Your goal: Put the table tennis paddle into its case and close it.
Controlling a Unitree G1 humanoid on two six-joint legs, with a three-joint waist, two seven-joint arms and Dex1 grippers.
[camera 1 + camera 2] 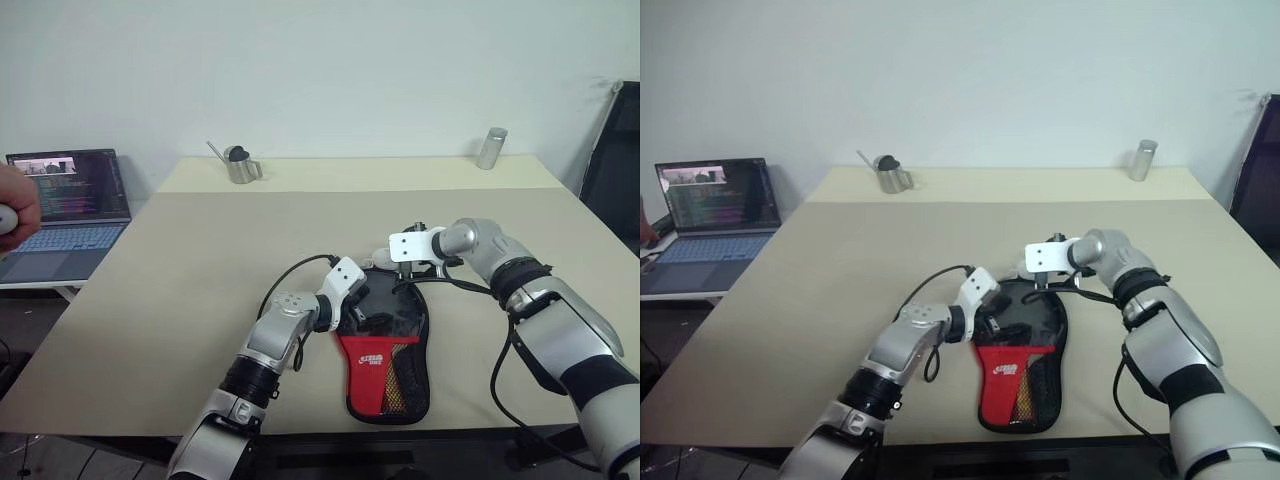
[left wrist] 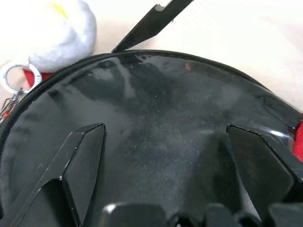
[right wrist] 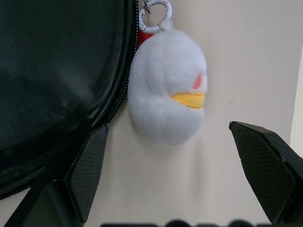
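Observation:
The case point(image 1: 390, 345) lies flat on the table point(image 1: 200, 270), round glossy black part away from me, red logo panel and mesh pocket towards me. The table tennis paddle is hidden. My left gripper point(image 1: 372, 318) hovers low over the black round part point(image 2: 161, 109), fingers point(image 2: 85, 156) spread open with nothing between them. My right gripper point(image 1: 403, 278) is at the case's far rim, open. In the right wrist view a white plush charm point(image 3: 165, 85) with a yellow beak hangs from a ring on the zip, between that gripper's open fingers point(image 3: 265, 161) and untouched.
A metal jug point(image 1: 240, 165) and a metal cylinder point(image 1: 491, 148) stand at the table's far edge. An open laptop point(image 1: 65, 205) sits on a side desk at the left, with a person's hand point(image 1: 15, 210) near it. A dark chair point(image 1: 615, 170) stands at the right.

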